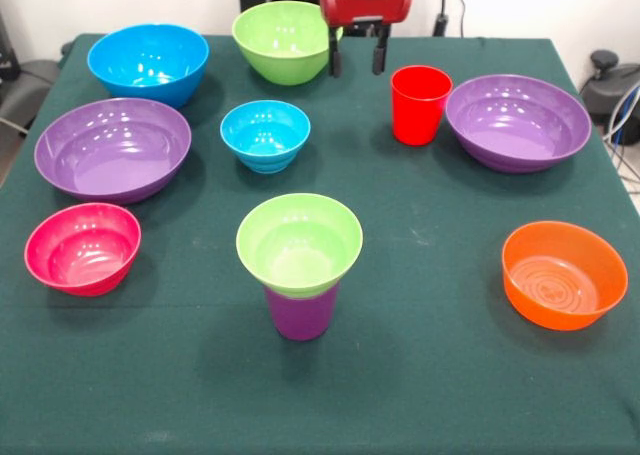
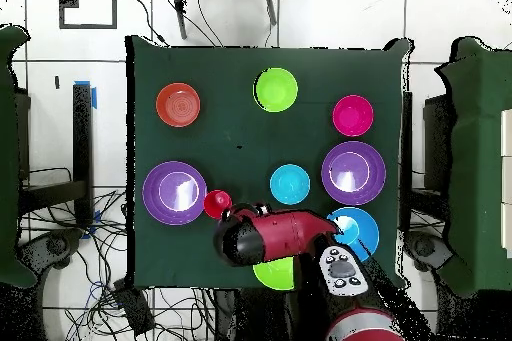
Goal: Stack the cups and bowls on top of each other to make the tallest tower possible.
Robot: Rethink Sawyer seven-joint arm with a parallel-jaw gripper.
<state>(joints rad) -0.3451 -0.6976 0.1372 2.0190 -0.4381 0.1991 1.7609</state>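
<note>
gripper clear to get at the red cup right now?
Probably yes. The gripper hangs open just behind the red cup, which stands upright; the purple bowl beside it sits right up against it, and nothing covers the cup's rim.

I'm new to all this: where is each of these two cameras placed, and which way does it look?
Front view: sits across the table, facing the robot; sees the bowls, the red cup and the purple cup carrying a green bowl; only the end effector shows, at the top edge.
Overhead view: hangs above, looking straight down, robot base at the bottom; the red arm reaches over the table.
Both share the green table, the bowls and both cups, turned half round.
</note>
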